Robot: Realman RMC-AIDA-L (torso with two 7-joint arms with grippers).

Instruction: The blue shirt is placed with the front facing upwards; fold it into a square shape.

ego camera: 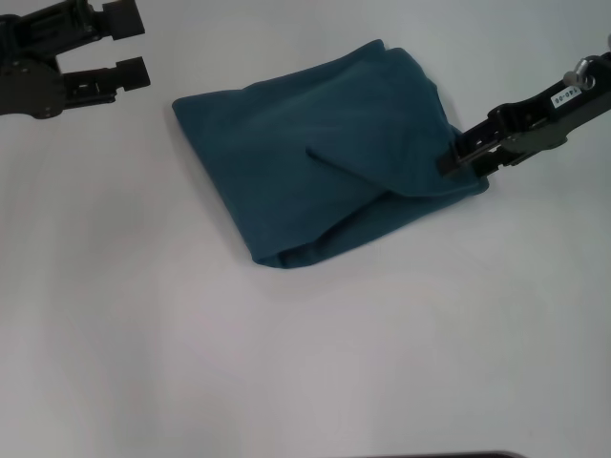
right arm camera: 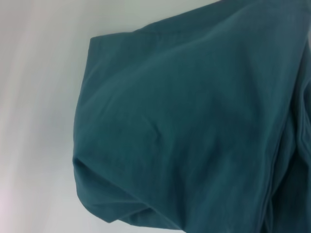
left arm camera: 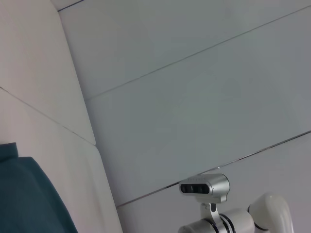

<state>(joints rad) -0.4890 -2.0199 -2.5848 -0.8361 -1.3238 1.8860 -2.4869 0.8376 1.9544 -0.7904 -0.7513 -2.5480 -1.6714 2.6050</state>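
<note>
Shirt [ego camera: 315, 153] between grippers, on table [ego camera: 286, 363]

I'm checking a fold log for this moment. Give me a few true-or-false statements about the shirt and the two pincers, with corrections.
1. The blue shirt lies folded into a compact bundle on the white table. True.
2. The left pincer is gripping the shirt's edge. False: it is open and apart from the shirt, near the table's far left corner.
3. The right pincer is at the shirt's right edge. True.
4. Pale chest lettering shows on top of the shirt. False: only plain blue fabric shows.
5. A folded flap lies across the shirt's top. True.
</note>
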